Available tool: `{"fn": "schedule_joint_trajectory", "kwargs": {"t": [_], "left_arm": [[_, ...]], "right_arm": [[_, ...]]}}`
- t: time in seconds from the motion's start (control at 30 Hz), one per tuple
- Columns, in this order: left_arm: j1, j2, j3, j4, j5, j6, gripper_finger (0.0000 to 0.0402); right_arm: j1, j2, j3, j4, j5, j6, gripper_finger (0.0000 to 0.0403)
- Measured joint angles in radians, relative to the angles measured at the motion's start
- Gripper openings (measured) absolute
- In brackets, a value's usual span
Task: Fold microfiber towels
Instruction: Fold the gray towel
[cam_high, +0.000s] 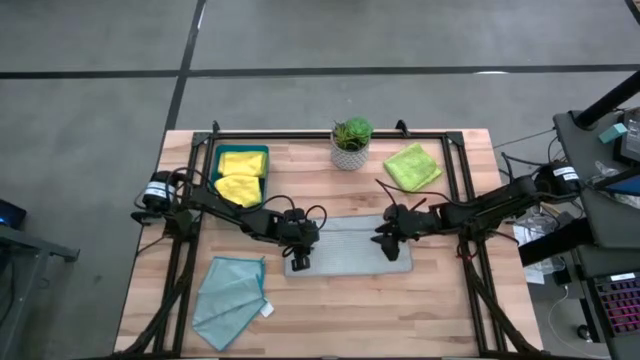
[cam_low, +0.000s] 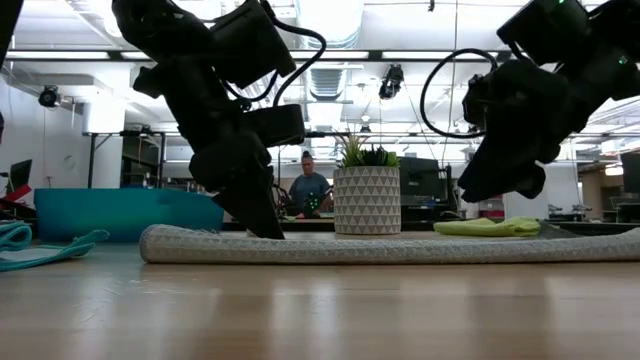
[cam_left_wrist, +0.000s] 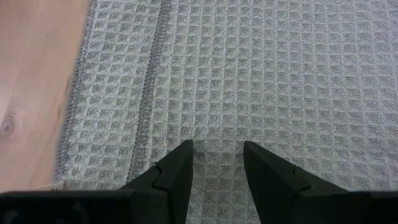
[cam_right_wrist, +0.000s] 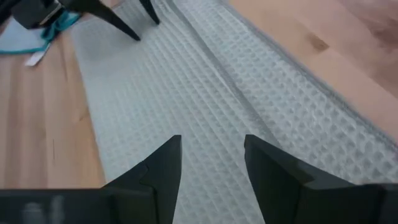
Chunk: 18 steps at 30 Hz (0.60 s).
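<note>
A pale grey waffle-weave towel (cam_high: 350, 247) lies folded flat at the table's middle, and also shows in the low view (cam_low: 400, 245). My left gripper (cam_high: 298, 260) is open at the towel's left end, fingertips down on it (cam_left_wrist: 217, 163). My right gripper (cam_high: 386, 243) is open over the towel's right part (cam_right_wrist: 211, 155); in the low view it hangs clear above the cloth (cam_low: 500, 190). A light teal towel (cam_high: 232, 290) with a white tag lies at the near left. A lime green towel (cam_high: 413, 166) lies at the far right. Two yellow towels (cam_high: 240, 175) lie in the tray. My left gripper's open fingertips (cam_low: 266, 228) meet the grey towel's top surface (cam_left_wrist: 217, 134) near its left end, a little in from the stitched hem (cam_left_wrist: 146, 106). The fingers come from above, slanting down. The towel lies flat on the table; nothing is pinched between the fingers.
A dark teal tray (cam_high: 262, 152) stands at the far left. A potted plant (cam_high: 351, 145) stands at the far middle, just behind the grey towel. Bare wood lies along the near edge (cam_high: 400, 310). A person (cam_low: 307, 190) sits far off in the room beyond the table.
</note>
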Motion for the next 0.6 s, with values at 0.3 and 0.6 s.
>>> {"fn": "schedule_joint_trajectory", "kwargs": {"t": [0.3,0.6], "left_arm": [[0.000,0.000,0.000,0.000,0.000,0.000,0.0128],[-0.001,-0.033,0.001,-0.011,0.000,0.034,0.0128]], "right_arm": [[-0.001,0.000,0.000,-0.166,0.176,0.052,0.0164],[-0.002,-0.001,0.061,-0.343,0.125,-0.051,0.0164]]}}
